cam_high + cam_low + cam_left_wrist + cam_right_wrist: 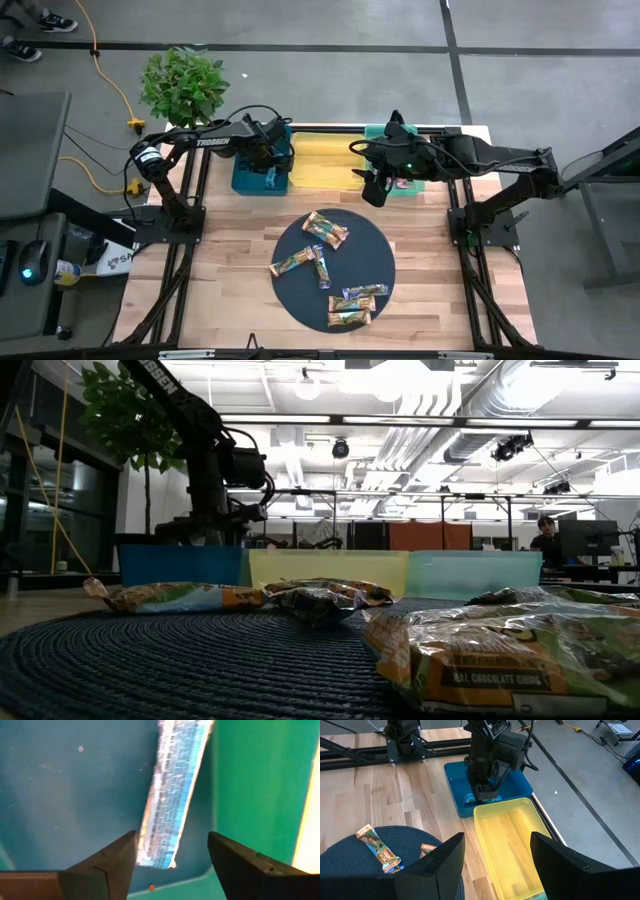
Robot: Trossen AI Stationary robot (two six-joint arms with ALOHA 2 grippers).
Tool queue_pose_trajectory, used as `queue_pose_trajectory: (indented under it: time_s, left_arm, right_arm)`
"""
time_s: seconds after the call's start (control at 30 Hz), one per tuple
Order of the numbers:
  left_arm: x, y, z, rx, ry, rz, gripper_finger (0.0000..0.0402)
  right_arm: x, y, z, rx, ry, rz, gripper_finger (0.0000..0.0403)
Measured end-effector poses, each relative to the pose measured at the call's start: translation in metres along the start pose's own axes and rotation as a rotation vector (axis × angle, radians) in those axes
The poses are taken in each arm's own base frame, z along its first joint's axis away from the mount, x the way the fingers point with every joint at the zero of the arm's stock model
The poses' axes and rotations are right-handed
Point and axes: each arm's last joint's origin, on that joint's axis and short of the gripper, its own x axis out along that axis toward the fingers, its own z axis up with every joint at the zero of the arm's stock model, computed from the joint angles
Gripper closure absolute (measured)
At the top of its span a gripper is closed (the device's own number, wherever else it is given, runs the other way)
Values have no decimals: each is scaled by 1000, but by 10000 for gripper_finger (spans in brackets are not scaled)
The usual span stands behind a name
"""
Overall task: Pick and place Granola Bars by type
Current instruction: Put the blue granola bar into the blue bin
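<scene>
At the bench's [230,260] far edge we see the left gripper [272,165] over the teal bin [245,175], fingers [112,857] released, a blue bar [172,805] lying below them. The right gripper [375,188] hovers by the green bin [375,132], fingers spread, empty. Other bars [326,230] lie on the mat [380,255].

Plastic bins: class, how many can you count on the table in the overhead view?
3, in one row: the blue bin under the left gripper, the yellow bin in the middle, the green bin partly covered by the right gripper. None seems hidden.
</scene>
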Motion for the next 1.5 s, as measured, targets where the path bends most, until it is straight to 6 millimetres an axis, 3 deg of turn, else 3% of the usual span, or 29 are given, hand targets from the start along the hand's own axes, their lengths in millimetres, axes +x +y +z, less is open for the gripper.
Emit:
queue_pose_trajectory:
  time_s: [0.17, 0.27, 0.47, 0.63, 0.9, 1.17, 1.3, 1.5]
  left_arm:
    - [-5, -2, 1, 54, -16, -11, 149]
    - [-19, -5, 3, 100, -72, -31, 149]
    - [-63, -14, 5, 188, -230, -101, 149]
    - [-111, -16, -4, 261, -374, -204, 149]
    - [-175, -19, -47, 400, -543, -441, 149]
    - [-224, -30, -106, 694, -678, -745, 149]
    - [-235, -36, -132, 849, -725, -838, 149]
    - [-236, -45, -165, 978, -724, -863, 149]
  right_arm:
    - [0, 0, 0, 0, 0, 0, 192]
    - [0, 0, 0, 0, 0, 0, 192]
    - [0, 0, 0, 0, 0, 0, 192]
    - [0, 0, 0, 0, 0, 0, 192]
    - [0, 0, 0, -1, 3, -3, 192]
    - [0, 0, -1, -2, 6, -4, 192]
    - [0, 0, -1, -5, 6, -4, 192]
    - [0, -1, -3, -13, 29, -6, 192]
